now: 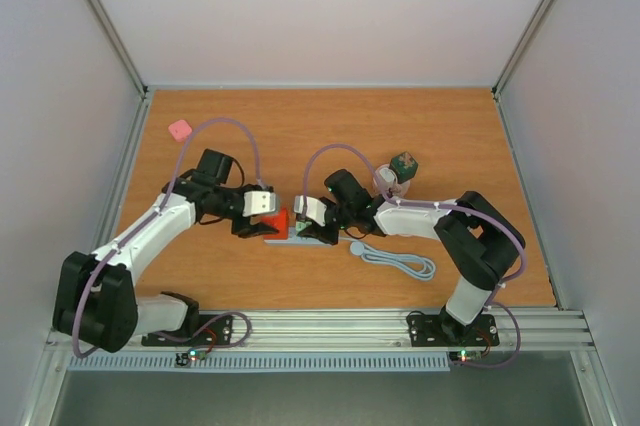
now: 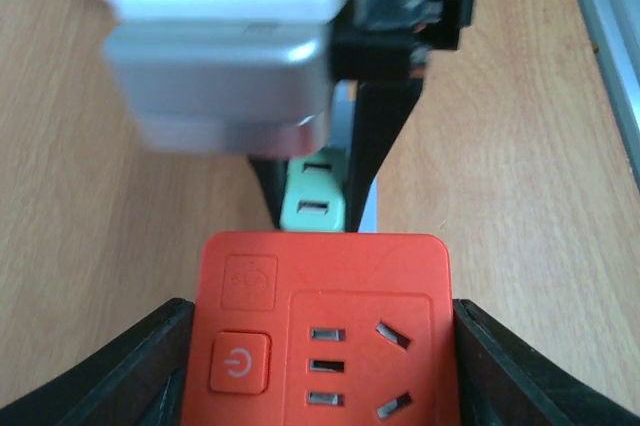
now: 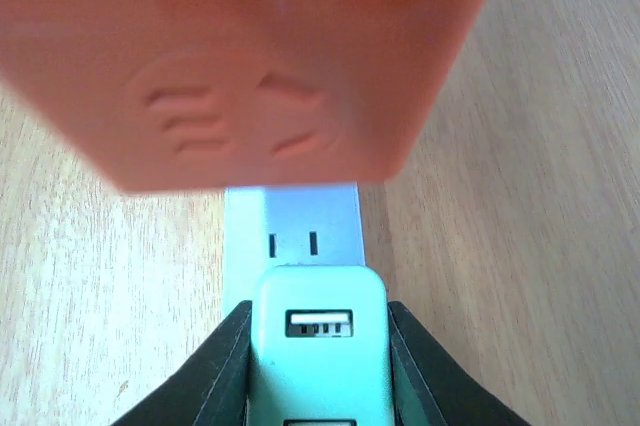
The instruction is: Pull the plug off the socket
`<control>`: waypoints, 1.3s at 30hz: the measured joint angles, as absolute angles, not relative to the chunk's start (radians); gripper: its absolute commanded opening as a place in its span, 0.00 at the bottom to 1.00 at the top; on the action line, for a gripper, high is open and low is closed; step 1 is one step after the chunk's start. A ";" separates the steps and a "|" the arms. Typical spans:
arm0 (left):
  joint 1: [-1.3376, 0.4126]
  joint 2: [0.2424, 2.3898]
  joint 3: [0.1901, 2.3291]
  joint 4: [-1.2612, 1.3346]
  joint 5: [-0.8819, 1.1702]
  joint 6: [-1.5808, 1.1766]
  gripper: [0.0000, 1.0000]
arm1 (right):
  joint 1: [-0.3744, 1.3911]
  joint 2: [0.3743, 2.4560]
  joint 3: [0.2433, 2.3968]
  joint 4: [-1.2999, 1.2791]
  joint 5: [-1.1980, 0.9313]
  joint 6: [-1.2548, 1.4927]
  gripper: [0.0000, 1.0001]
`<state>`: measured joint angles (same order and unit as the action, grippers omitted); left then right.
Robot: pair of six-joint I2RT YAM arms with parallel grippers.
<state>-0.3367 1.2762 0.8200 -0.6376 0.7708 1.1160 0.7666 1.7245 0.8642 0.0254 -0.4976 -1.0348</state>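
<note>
My right gripper (image 3: 320,386) is clamped narrow on the mint plug (image 3: 320,296), which looks seated on the power strip (image 3: 290,216); my left gripper (image 2: 320,391) holds the orange socket block (image 2: 330,276) in the air above the strip; next, I judge, carrying the orange block away and setting it down.

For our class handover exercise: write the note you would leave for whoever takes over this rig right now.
Left gripper: shut on the orange adapter, lifted above the blue power strip.
Right gripper: shut on the mint-green plug, on the strip.
Done: both pieces gripped. The orange adapter is out of the strip.
Left: carry the adapter away and set it down.
</note>
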 measured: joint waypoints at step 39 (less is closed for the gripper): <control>0.188 1.898 1.352 -0.264 0.749 -0.043 0.32 | 0.774 1.591 0.961 -0.104 -0.439 -0.901 0.99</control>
<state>0.1883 1.8984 1.3518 -0.2638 0.7490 -0.0425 0.7738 1.5913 0.9607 -0.1036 -0.4393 -0.9012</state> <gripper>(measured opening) 0.635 0.986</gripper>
